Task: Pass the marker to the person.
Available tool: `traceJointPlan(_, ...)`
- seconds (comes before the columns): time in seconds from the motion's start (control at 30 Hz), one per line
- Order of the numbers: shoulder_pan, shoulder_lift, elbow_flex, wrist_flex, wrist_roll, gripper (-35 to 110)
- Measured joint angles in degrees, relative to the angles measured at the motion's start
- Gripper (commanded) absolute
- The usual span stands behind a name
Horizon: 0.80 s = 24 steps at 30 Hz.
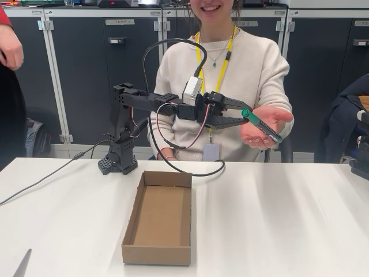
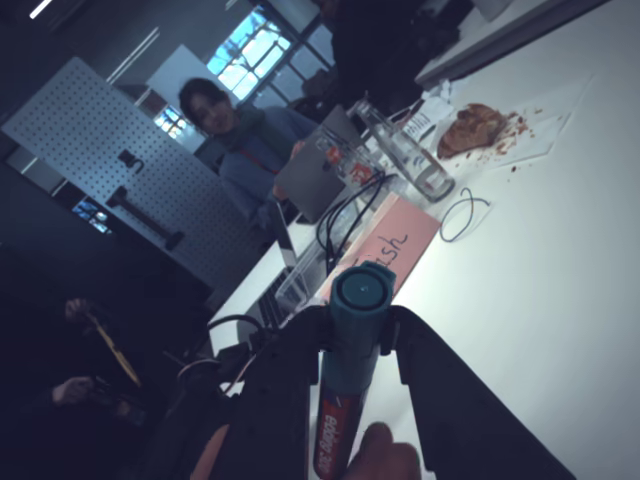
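Marker (image 1: 260,125) pinched in gripper (image 1: 243,115), lying over person's hand (image 1: 262,128); if you release early, it rolls off palm.

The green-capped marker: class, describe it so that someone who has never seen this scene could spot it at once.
Start at the person in the cream knit sweater seated behind the white table. Their open palm is raised beside the black robot arm's gripper. The slim marker with a green cap and dark barrel slants from the gripper's tips onto that palm, the only pen-like thing there.
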Motion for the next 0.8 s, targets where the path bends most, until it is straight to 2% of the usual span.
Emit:
traceJointPlan(0.37,-8.44,5.62,10.02,-3.78,-5.10,-5)
traceJointPlan(0.8,-9.49,13.71,26.37,-11.07,-9.93,-5)
